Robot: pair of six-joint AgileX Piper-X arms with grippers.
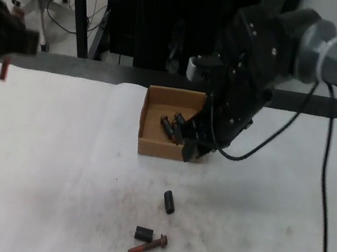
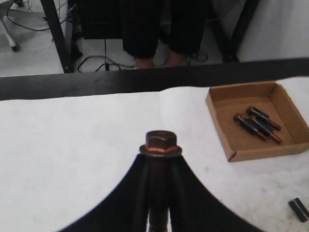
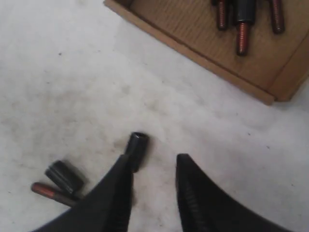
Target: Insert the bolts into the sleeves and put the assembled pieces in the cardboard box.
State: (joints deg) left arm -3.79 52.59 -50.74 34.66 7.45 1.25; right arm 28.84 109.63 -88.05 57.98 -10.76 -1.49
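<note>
Loose bolt: the loose bolt [image 1: 148, 245] lies on the white cloth [image 1: 50, 177], nearest, at 6 o'clock from the box.
Near sleeve: the near sleeve [image 1: 144, 233] lies just beside that bolt's shank.
Lone sleeve: the lone sleeve [image 1: 169, 202] lies farther on, apart, still at 6 o'clock.
Right gripper: the right gripper [image 3: 154, 166] has its fingers apart and empty, raised at the box's 5 o'clock corner.
Box: the cardboard box [image 1: 152, 146] holds assembled pieces [image 2: 257, 123].
Left gripper: the left gripper [image 2: 159, 162], at the box's 10 o'clock, is clamped on the held bolt [image 2: 160, 144], head outward.
</note>
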